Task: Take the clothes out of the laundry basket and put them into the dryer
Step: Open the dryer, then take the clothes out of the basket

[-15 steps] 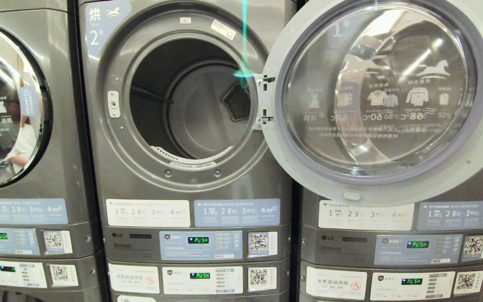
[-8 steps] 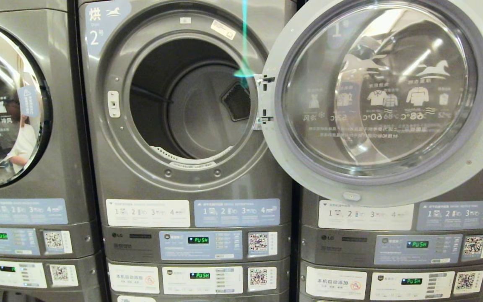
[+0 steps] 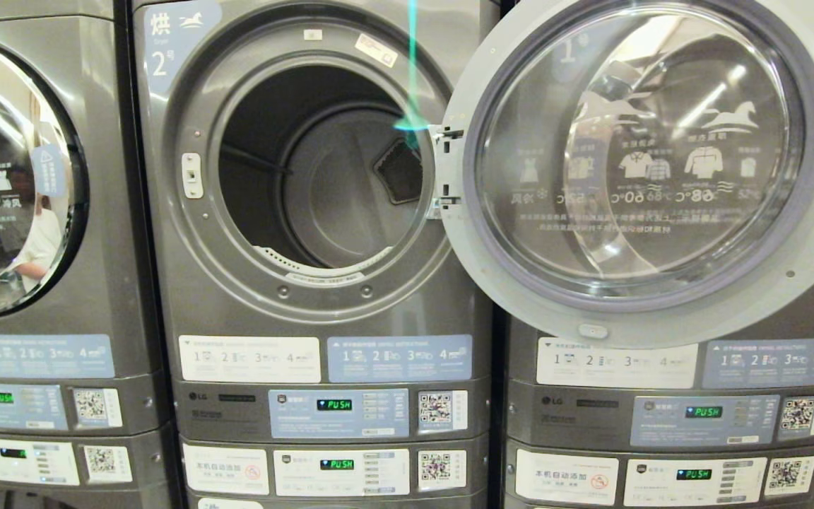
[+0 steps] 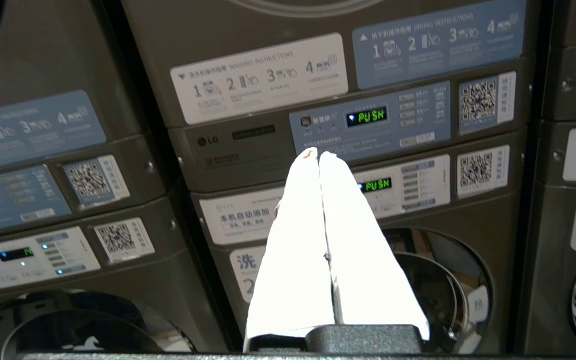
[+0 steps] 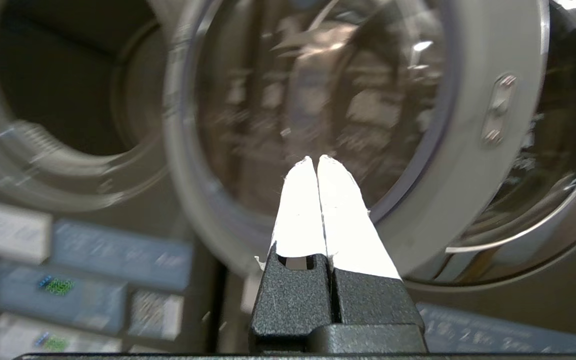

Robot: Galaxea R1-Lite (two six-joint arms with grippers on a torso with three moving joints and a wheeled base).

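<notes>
Facing the dryer (image 3: 322, 170), whose door (image 3: 647, 170) stands swung fully aside to free the drum for loading, left gripper (image 4: 318, 153) and right gripper (image 5: 316, 159) are both closed and empty (basket and clothes out of view).
</notes>
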